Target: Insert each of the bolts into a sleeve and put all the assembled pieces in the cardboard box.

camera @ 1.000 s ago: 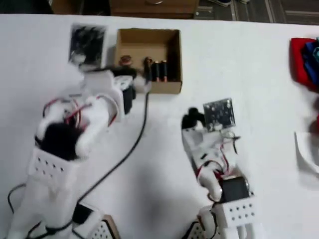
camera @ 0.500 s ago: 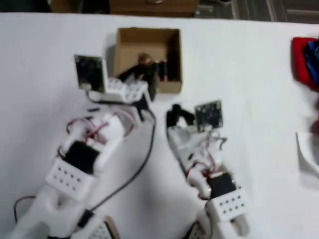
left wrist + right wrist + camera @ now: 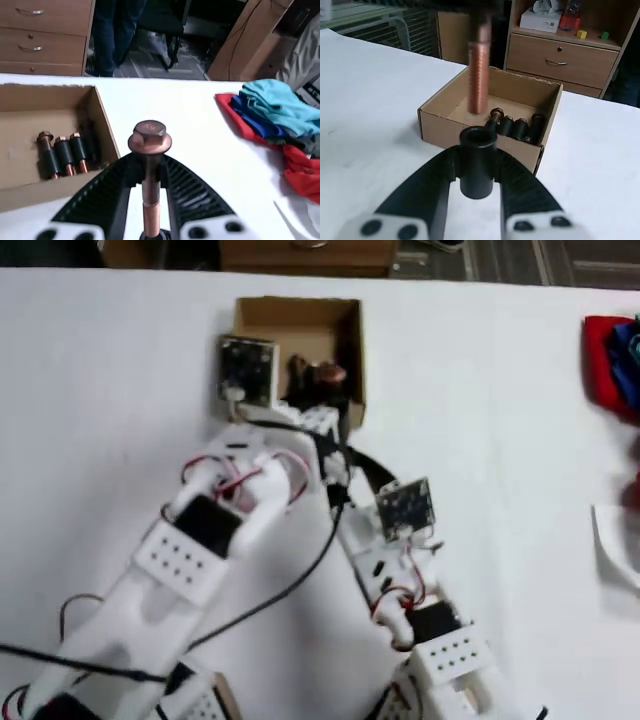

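Bolt point(image 3: 326, 373) hangs by the near wall of the cardboard box point(image 3: 300, 308), high view. Left wrist view: left hand point(image 3: 149, 169) clamped on the bolt's shank, head up; assembled pieces point(image 3: 62, 155) lie boxed. Right wrist view: right hand point(image 3: 477, 167) clamped on a black sleeve point(image 3: 477, 145), bore up, thread tip above, just beyond it. Insertion step; next likely centre, then lower. Box wall close; worktop point(image 3: 370, 95) open sideways.

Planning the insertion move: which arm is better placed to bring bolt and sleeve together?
Left. The left gripper holds the bolt thread-down, apparently just above the sleeve, which the right gripper holds upright, mouth open. Lowering the bolt looks simplest.
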